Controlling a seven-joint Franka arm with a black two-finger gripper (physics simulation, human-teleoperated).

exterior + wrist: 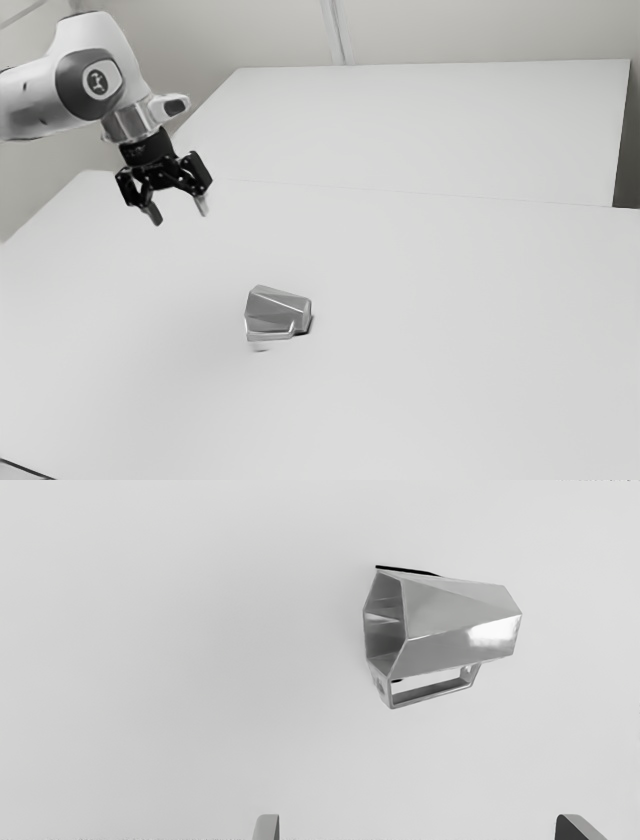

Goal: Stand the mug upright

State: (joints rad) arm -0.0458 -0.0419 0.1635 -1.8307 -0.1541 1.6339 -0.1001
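one mug [460, 615], one handle [432, 692], one arm [40, 102], one gripper [179, 214], two fingers [267, 828]

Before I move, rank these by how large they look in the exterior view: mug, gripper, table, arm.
1. Table
2. Arm
3. Gripper, its open fingers included
4. Mug, lying on its side

The gripper spans more than the mug, but their distances from the camera may differ, so true sizes are unsure.

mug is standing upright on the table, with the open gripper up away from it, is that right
The mug is not upright: the wrist view shows it lying on its side, its mouth facing sideways. The rest holds: it is on the table, and the open gripper is up away from it.
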